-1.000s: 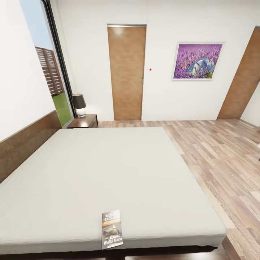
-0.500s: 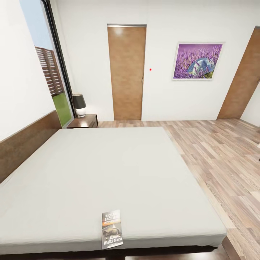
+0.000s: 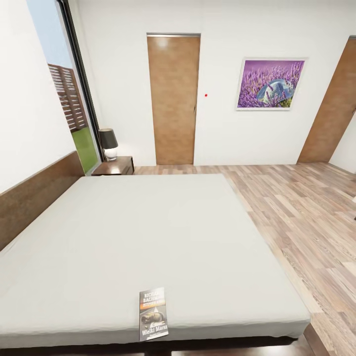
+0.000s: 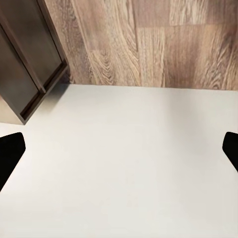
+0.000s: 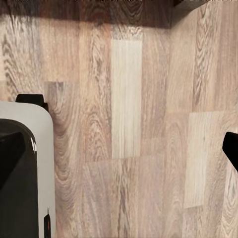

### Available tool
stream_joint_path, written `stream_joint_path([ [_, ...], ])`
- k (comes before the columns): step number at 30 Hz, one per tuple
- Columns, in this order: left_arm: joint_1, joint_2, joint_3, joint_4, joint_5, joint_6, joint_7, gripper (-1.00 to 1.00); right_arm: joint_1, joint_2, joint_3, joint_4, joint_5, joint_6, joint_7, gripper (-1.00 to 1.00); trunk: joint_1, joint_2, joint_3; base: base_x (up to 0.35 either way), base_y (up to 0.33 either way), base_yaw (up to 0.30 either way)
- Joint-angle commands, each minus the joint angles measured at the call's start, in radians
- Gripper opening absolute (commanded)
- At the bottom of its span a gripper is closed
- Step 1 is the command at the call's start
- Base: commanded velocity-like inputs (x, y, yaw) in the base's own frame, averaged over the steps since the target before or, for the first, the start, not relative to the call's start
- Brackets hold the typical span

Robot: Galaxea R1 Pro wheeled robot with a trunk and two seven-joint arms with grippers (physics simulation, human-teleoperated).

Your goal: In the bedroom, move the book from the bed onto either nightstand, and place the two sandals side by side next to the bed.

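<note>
From my head camera the bed [image 3: 148, 237] stretches out ahead of me, its off-white mattress bare apart from the book [image 3: 153, 314], which lies flat near the mattress edge closest to me, cover up with its white lettering readable. The dark headboard [image 3: 34, 195] runs along the wall beside the window [image 3: 64, 89]. At the far end of that headboard, just beside the bed, stands the nightstand [image 3: 114, 166], and a lamp [image 3: 108, 143] with a dark shade sits on its top. Beyond the bed is a brown door [image 3: 174, 99], with a lavender picture [image 3: 271, 84] hanging on the same wall, farther from the window than the door. The wood-plank floor [image 3: 301, 217] lies along the side of the bed opposite the headboard. My left gripper [image 4: 119, 151] faces a plain white surface with its two dark fingertips [image 4: 10, 151] spread far apart and nothing between them; past the surface's edge I see plank floor and the corner of a dark wooden cabinet [image 4: 29, 59]. My right gripper [image 5: 124, 144] is likewise released, its fingertips [image 5: 231, 148] wide apart and empty, pointing down at bare floorboards, with part of my own grey and black body [image 5: 25, 168] beside it.
</note>
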Motion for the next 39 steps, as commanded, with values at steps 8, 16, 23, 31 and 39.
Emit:
stream_joint_path([
  [8, 0.001, 0.001, -0.007, -0.005, 0.010, 0.015, 0.007, 1.00, -0.001, 0.002, -0.006, -0.001, 0.014, -0.005, -0.001, 1.00, 0.000, -0.001, -0.001, 0.000, 0.000, 0.000],
  [16, 0.001, 0.000, -0.006, -0.005, 0.010, 0.021, 0.010, 1.00, -0.001, 0.002, -0.003, -0.003, 0.018, -0.004, -0.002, 1.00, 0.000, -0.001, -0.001, 0.000, 0.000, 0.000],
  [23, 0.001, 0.001, -0.005, -0.005, 0.011, 0.024, 0.007, 1.00, -0.001, 0.001, -0.003, -0.002, 0.013, -0.005, 0.000, 1.00, 0.000, -0.001, -0.001, 0.000, 0.000, 0.000],
  [31, 0.001, 0.002, -0.003, -0.005, 0.014, 0.015, 0.003, 1.00, -0.003, -0.005, -0.007, -0.015, 0.011, -0.007, 0.076, 1.00, 0.000, -0.001, -0.001, 0.000, 0.000, 0.000],
  [39, 0.001, 0.002, -0.003, -0.005, 0.016, 0.012, -0.005, 1.00, -0.019, -0.016, -0.073, -0.039, 0.008, -0.007, 0.305, 1.00, 0.000, -0.001, -0.001, 0.000, 0.000, 0.000],
])
